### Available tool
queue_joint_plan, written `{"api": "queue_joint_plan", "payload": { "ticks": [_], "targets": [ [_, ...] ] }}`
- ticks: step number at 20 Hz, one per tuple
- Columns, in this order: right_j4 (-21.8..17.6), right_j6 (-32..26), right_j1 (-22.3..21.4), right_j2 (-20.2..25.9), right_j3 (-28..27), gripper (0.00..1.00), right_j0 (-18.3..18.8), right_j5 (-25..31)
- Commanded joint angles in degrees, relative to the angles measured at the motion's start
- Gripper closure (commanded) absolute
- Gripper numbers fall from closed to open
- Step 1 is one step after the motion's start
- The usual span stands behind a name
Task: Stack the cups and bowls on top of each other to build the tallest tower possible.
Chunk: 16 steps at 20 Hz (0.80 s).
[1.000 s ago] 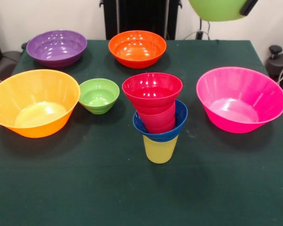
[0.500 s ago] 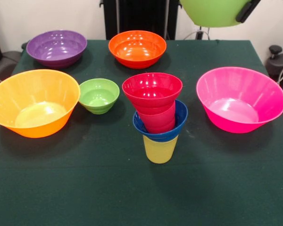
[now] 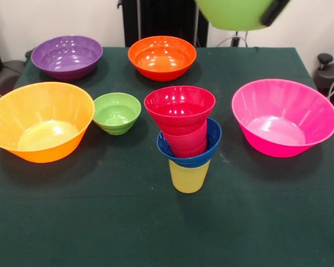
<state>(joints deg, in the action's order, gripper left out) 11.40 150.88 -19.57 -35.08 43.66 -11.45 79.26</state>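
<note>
The tower stands mid-table: a yellow cup (image 3: 189, 177) at the bottom, a small blue bowl (image 3: 214, 140) on it, a red cup (image 3: 185, 142) in that, and a small red bowl (image 3: 179, 107) on top, leaning a little. My gripper (image 3: 273, 14) is at the picture's top edge, high above the table's far right. It is shut on the rim of the medium green bowl (image 3: 234, 14), which hangs in the air. Only one black finger shows on the bowl's right side; the arm is out of view.
On the green cloth stand a large orange-yellow bowl (image 3: 39, 119) at left, a small green bowl (image 3: 117, 113) beside it, a purple bowl (image 3: 67, 55) and an orange bowl (image 3: 162, 55) at the far edge, and a large pink bowl (image 3: 284, 117) at right.
The held green bowl has moved to the left along the picture's top. Nothing on the table has moved.
</note>
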Motion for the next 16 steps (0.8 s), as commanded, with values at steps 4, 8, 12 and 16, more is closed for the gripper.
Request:
{"api": "queue_joint_plan", "payload": {
  "ticks": [4, 8, 12, 16],
  "targets": [
    [-2.41, -13.13, 8.19, 5.42, -16.98, 1.00, 9.24, 10.34],
    [-1.04, -13.95, 13.22, 4.04, -25.79, 1.00, 13.05, 12.84],
    [1.44, -14.94, 18.28, 2.04, -33.75, 1.00, 16.81, 14.69],
    [5.85, -14.90, 23.43, -2.97, -40.80, 1.00, 20.29, 15.29]
  ]
}}
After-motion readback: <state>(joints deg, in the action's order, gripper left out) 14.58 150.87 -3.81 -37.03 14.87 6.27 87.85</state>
